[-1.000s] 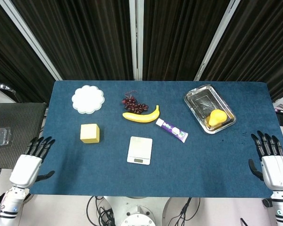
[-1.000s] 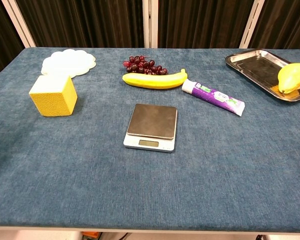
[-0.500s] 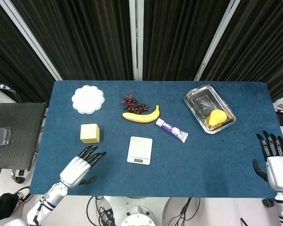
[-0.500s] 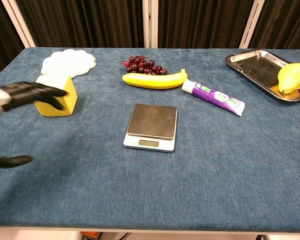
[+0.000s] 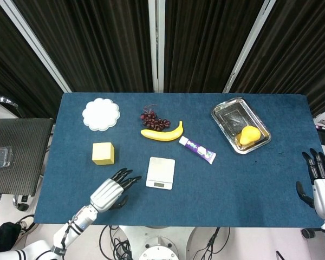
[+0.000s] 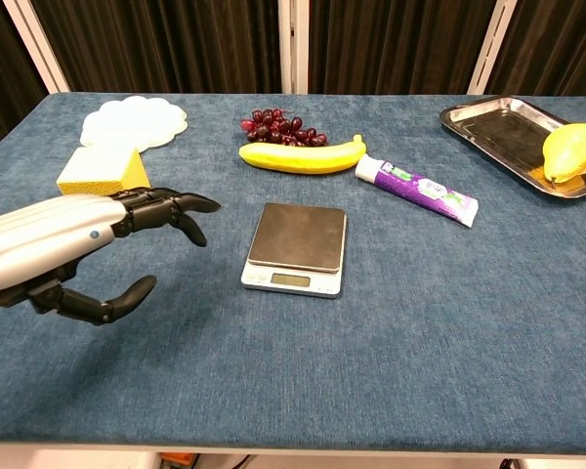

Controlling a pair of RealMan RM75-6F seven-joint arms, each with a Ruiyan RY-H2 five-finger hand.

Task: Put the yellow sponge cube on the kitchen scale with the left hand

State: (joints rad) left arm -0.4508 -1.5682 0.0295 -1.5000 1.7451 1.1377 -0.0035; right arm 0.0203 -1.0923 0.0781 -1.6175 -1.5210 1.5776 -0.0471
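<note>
The yellow sponge cube (image 5: 103,153) (image 6: 103,169) sits on the blue table, left of the kitchen scale (image 5: 161,173) (image 6: 296,248). My left hand (image 5: 111,193) (image 6: 78,244) hovers over the table near the front edge, below and to the right of the cube, fingers spread and holding nothing. In the chest view it hides the lower part of the cube. It is apart from both cube and scale. My right hand (image 5: 322,181) stays at the table's right edge, fingers apart and empty.
A white scalloped plate (image 5: 101,114) lies behind the cube. Grapes (image 5: 154,119), a banana (image 5: 162,133) and a toothpaste tube (image 5: 197,149) lie behind the scale. A metal tray (image 5: 230,116) at the back right holds a yellow pear (image 5: 248,135).
My left hand has swept in from the table's left edge to the right, over the front of the table toward the scale. The right hand has slid slightly outward.
</note>
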